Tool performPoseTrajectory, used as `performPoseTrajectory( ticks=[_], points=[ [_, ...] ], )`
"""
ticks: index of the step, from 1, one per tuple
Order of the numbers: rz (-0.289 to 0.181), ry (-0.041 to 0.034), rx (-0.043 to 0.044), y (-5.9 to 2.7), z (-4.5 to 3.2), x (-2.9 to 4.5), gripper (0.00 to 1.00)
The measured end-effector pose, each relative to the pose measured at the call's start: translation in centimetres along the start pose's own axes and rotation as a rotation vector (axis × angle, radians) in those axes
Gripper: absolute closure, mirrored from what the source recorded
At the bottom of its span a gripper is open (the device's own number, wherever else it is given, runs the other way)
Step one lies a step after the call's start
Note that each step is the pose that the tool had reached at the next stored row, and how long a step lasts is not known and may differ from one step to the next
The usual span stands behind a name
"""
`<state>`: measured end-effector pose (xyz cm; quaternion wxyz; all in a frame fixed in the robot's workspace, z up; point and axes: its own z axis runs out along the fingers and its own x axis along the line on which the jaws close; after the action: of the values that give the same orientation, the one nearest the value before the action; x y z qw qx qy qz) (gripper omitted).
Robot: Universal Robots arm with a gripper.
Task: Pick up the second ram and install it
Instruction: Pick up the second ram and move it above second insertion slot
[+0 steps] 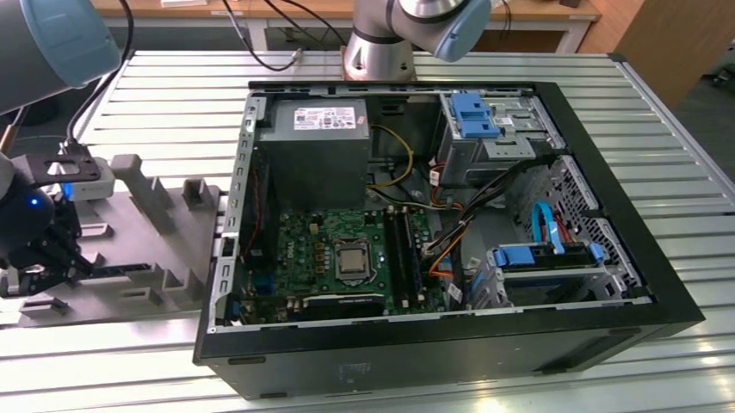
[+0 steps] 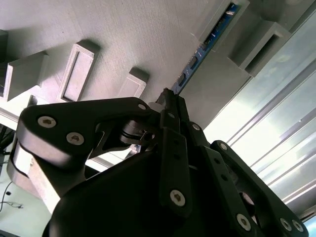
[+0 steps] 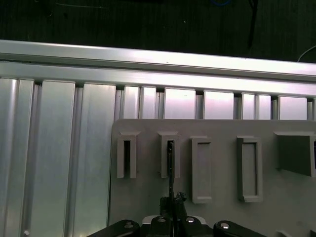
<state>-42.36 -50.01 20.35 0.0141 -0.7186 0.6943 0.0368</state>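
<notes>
Bright light is glancing off the ribbed aluminium table, its slats gleaming end to end. Behind it stands a wooden desk with black cables trailing down (quite a tangle), and there's dark floor at the exterior view's right.

Even, fairly bright overhead light fills the exterior view, leaving a soft sheen on the ribbed metal table and only mild shadow inside the computer case. The arm link in the upper left corner is out of focus. In the second wrist view the table burns out to white glare behind the near-black, backlit gripper, and the second ram is a thin lit blue edge. The first wrist view is dimmer, with streaky reflections on the table and flat light on the grey holder.
</notes>
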Motion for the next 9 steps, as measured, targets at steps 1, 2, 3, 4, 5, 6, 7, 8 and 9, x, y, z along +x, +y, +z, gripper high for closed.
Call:
performPoseTrajectory(
  ticks=[1,2,3,4,5,6,7,8,9],
  points=[
    [0.0,0.0,0.0,0.0,0.0,0.0,0.87],
    [0.0,0.0,0.0,0.0,-0.01,0.0,0.87],
    [0.0,0.0,0.0,0.0,-0.01,0.0,0.87],
    [0.0,0.0,0.0,0.0,-0.03,0.0,0.87],
    [0.0,0.0003,-0.0004,0.01,-0.1,-0.01,0.87],
    [0.0,0.0004,-0.0006,0.01,-0.19,-0.01,0.87],
    [0.0,0.0001,-0.0002,0.01,-0.28,-0.02,0.87],
    [0.0,0.0001,-0.0001,0.02,-0.43,-0.03,0.87],
    [0.0,0.0001,-0.0001,0.02,-0.6,-0.04,0.87]
  ],
)
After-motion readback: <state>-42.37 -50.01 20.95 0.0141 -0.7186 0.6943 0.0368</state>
